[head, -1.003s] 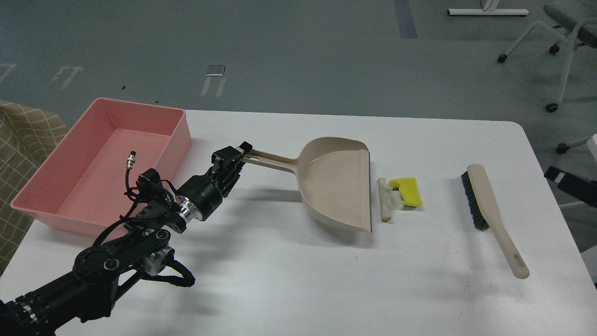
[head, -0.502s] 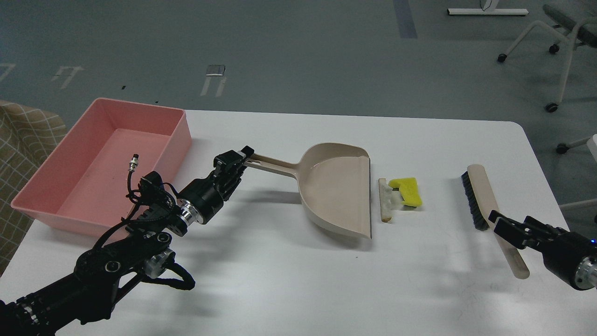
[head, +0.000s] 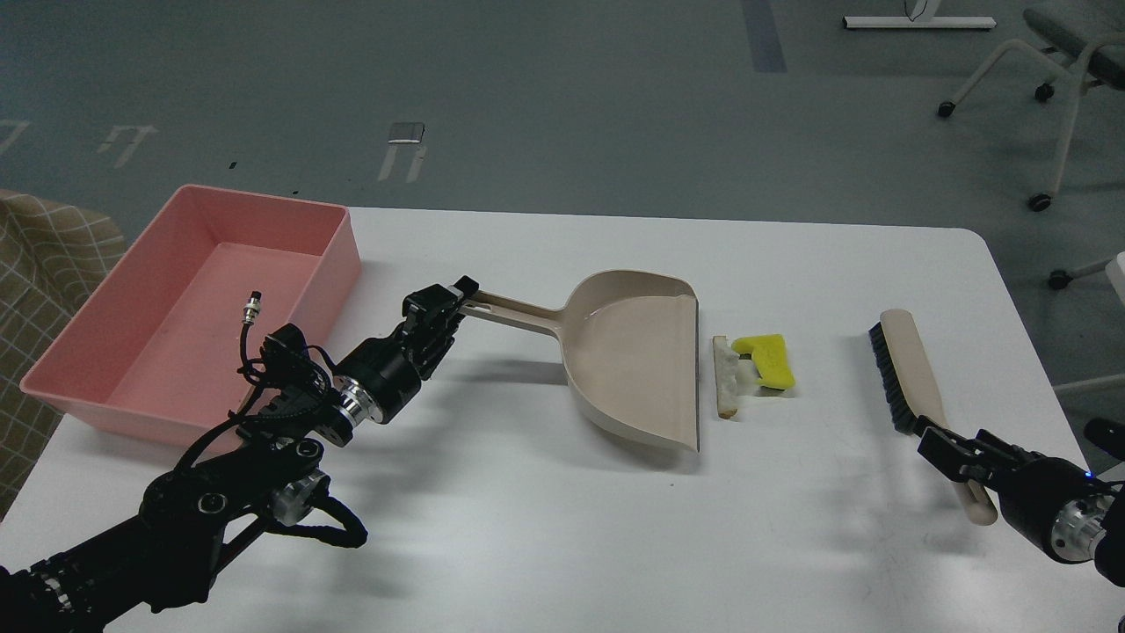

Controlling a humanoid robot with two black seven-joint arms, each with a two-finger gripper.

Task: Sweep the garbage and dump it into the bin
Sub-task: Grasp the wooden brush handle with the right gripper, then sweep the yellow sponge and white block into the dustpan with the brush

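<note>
The garbage lies mid-table: a yellow notched chunk (head: 766, 361) touching a whitish-tan strip (head: 725, 380), just right of the mouth of the beige dustpan (head: 637, 360). My left gripper (head: 446, 303) is shut on the end of the dustpan's long handle. The pink bin (head: 332, 268) stands at the table's left and looks empty. The beige brush (head: 914, 378) with black bristles lies at the right. My right gripper (head: 949, 448) is open, its fingers on either side of the brush's handle, just below the bristles.
The white table (head: 545, 527) has its right edge close beyond the brush. A checked tan cloth (head: 44, 264) hangs left of the bin. Office chairs (head: 1063, 61) stand on the grey floor at the far right.
My right arm has come into view from the lower right and its gripper has settled over the brush handle. The left gripper and the dustpan shifted slightly toward me, then held still.
</note>
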